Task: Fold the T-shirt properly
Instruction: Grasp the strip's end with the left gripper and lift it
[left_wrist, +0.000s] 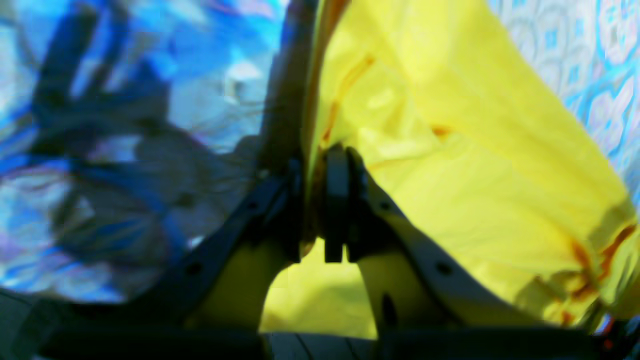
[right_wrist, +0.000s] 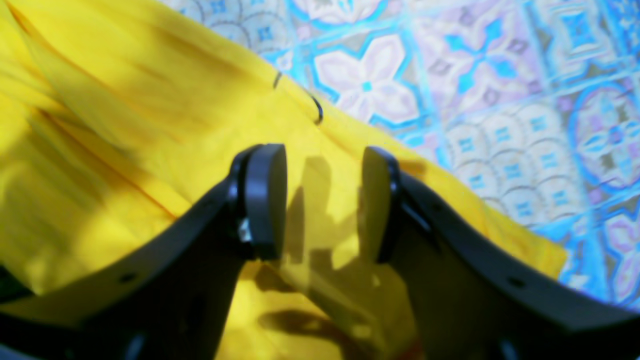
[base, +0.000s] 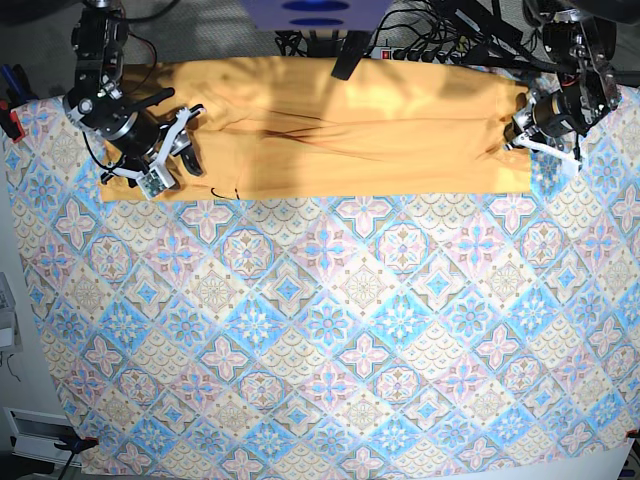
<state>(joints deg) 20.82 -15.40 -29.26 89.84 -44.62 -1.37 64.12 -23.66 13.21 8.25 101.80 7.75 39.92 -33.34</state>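
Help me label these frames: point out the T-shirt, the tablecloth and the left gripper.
T-shirt (base: 400, 125): base view, flat middle of cloth.
Tablecloth (base: 340, 350): base view, bare patterned area.
Left gripper (left_wrist: 320, 170): left wrist view, between fingertips.

T-shirt (base: 360, 140): soft yellow-orange cloth, matt, creased in long folds, stitched hem
tablecloth (base: 330, 330): thin printed cloth, blue-and-pink tile pattern, matt, lying mostly smooth
left gripper (left_wrist: 320, 205): dark matt plastic fingers, small screw holes, blurred
right gripper (right_wrist: 322, 200): black matt plastic fingers, smooth rounded pads (right_wrist: 265, 200) with a slight sheen
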